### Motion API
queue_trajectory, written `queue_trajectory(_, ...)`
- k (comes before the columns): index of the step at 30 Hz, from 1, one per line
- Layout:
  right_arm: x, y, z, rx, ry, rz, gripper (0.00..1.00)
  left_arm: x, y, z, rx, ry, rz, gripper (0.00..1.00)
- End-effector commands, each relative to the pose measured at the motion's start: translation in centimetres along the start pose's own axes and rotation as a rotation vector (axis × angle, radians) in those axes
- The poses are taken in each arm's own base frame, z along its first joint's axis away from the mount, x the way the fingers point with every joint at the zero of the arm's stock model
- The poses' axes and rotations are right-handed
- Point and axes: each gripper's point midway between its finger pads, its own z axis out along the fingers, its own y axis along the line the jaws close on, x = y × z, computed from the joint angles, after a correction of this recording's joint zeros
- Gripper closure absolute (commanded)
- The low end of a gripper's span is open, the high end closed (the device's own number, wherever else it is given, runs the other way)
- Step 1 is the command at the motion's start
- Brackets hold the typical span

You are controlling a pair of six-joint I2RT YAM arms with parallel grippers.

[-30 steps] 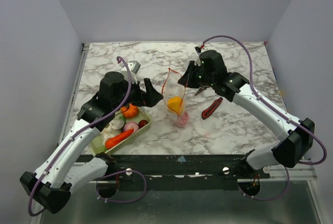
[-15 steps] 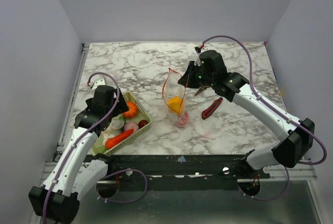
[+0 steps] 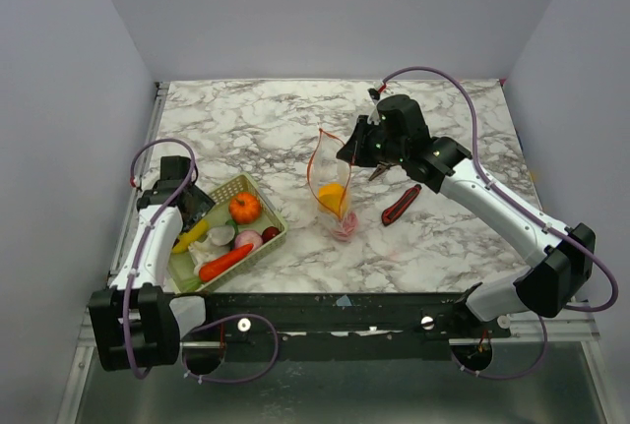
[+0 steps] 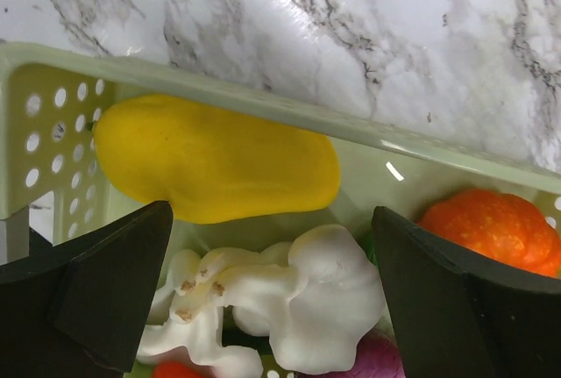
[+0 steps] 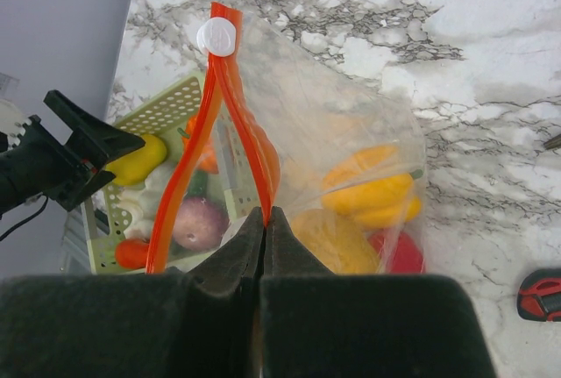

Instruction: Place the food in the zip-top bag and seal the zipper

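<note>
The zip-top bag (image 3: 331,180) stands upright at mid-table, mouth gaping, with yellow, orange and red food (image 5: 372,189) inside. My right gripper (image 5: 265,213) is shut on the zipper (image 5: 230,115), pinching the near side of the red-orange strip and holding the bag up. In the top view the right gripper (image 3: 354,153) is at the bag's right rim. My left gripper (image 4: 272,290) hangs open over the basket's left end, its black fingers (image 4: 105,281) either side of a white piece (image 4: 298,295). A yellow piece (image 4: 219,163) and an orange pumpkin (image 4: 495,229) lie close by, untouched.
The pale green mesh basket (image 3: 273,224) sits at the table's left front, holding a carrot (image 3: 224,262), a pink piece (image 3: 248,240) and other food. A red-and-black utility knife (image 3: 401,205) lies just right of the bag. The table's left edge is close to the left arm.
The left arm has swung back from beside the bag to the basket's far left end, and its jaws have opened a little wider. The right gripper and bag have not moved.
</note>
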Motion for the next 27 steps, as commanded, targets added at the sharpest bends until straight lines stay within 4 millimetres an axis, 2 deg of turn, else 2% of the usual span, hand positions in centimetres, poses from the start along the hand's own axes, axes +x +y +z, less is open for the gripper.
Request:
queue_trajectory(1,-0.3,0.4,-0.7,-0.019,-0.014,-0.015,1.0,-0.2,0.6,0.5,-0.065,0.023,-0.106,0.01)
queue_trajectory(10,-0.1,0.2,-0.3,-0.016,-0.011,-0.014,1.0,0.7,1.0,3.1,-0.123,0.065,-0.196,0.02)
queue_trajectory(16,0.0,0.4,-0.2,-0.023,-0.004,-0.011,1.0,1.6,1.1,4.0,-0.152,0.116,-0.219,0.02)
queue_trajectory(22,0.0,0.4,-0.4,-0.024,-0.006,-0.012,1.0,2.3,1.2,3.9,-0.139,0.131,-0.218,0.16)
queue_trajectory(27,0.0,0.3,-0.3,-0.021,-0.004,-0.011,1.0,1.8,0.7,2.4,-0.081,0.118,-0.229,0.3)
